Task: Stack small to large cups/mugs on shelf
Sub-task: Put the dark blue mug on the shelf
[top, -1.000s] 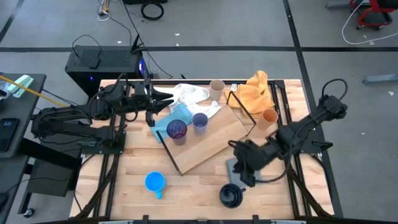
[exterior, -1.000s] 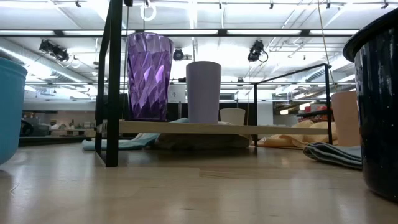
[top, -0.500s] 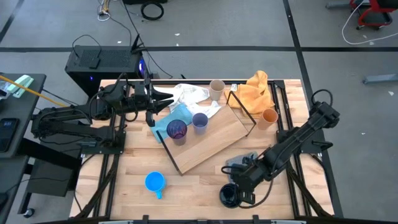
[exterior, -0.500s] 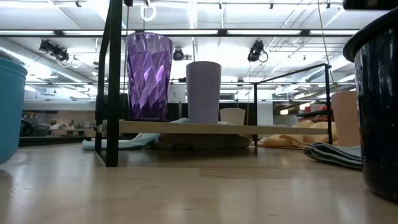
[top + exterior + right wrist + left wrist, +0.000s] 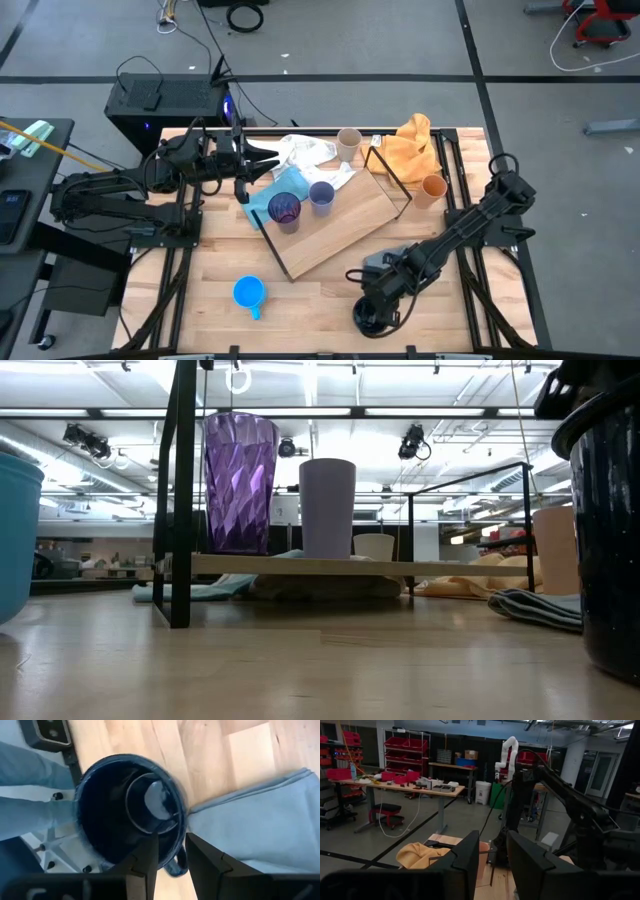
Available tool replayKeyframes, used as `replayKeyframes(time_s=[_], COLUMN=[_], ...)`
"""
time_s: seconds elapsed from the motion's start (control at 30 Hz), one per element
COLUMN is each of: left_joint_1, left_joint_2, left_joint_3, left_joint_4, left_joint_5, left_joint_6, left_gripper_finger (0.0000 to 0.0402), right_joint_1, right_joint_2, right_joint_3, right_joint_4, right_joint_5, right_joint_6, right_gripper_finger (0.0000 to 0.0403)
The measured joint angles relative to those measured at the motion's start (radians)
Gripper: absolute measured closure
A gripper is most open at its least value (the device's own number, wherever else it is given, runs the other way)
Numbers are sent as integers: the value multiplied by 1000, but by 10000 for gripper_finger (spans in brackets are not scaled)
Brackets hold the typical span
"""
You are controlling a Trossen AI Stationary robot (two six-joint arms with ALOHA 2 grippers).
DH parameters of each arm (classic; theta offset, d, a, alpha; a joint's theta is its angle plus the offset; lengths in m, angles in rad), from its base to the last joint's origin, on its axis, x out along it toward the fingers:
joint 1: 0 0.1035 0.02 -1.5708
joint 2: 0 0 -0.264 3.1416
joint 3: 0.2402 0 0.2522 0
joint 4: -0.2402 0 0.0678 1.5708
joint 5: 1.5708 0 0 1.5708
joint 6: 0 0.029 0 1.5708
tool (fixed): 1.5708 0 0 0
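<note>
Cups are the business here, and the black mug (image 5: 370, 316) is the one at stake — it sits near the front edge of the slatted table (image 5: 215, 275), just beside a grey cloth square (image 5: 388, 262), with the right gripper (image 5: 372, 300) poised directly over it; in the right wrist view its two fingers (image 5: 145, 860) stand parted by a narrow gap, holding nothing, straddling the near rim beside the mug's handle (image 5: 176, 865); the likeliest trouble, I judge, is a finger landing on the rim rather than either side of it, which could tip the mug or shove it toward the table edge; a pinch on the handle could let the mug swing, and the cloth's corner might snag. It is dark, glossy and deep, upright, with a paler disc at the bottom; whether that is a reflection I cannot tell. On the shelf (image 5: 340, 230) — a light board lying askew mid-table — stand the dark purple tumbler (image 5: 284, 209) and lavender cup (image 5: 321, 194), close side by side; the bright blue mug (image 5: 248, 293) waits on the table in front, the beige cup (image 5: 348, 142) and orange cup (image 5: 433, 186) near the orange cloth (image 5: 410, 142). The left gripper (image 5: 255, 153) rests at the back, its fingers slightly apart and empty.
</note>
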Motion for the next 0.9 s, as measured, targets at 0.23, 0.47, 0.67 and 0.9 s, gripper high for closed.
replayKeyframes(time_s=[0.23,0.47,0.67,0.9], left_joint_1=[0,0,0,1], left_joint_2=[0,-20,-40,-45], left_joint_3=[0,0,1,1], left_joint_4=[0,-6,-5,-18], left_joint_5=[1,1,1,1], left_joint_6=[0,-1,8,10], left_gripper_finger=[294,294,294,294], right_joint_1=[-20,-20,-27,-35], right_joint_2=[23,49,52,52], right_joint_3=[0,0,-1,-70], right_joint_4=[19,53,59,126], right_joint_5=[-2,-12,-12,-57], right_joint_6=[-8,-11,-15,18], right_gripper_finger=[297,297,297,297])
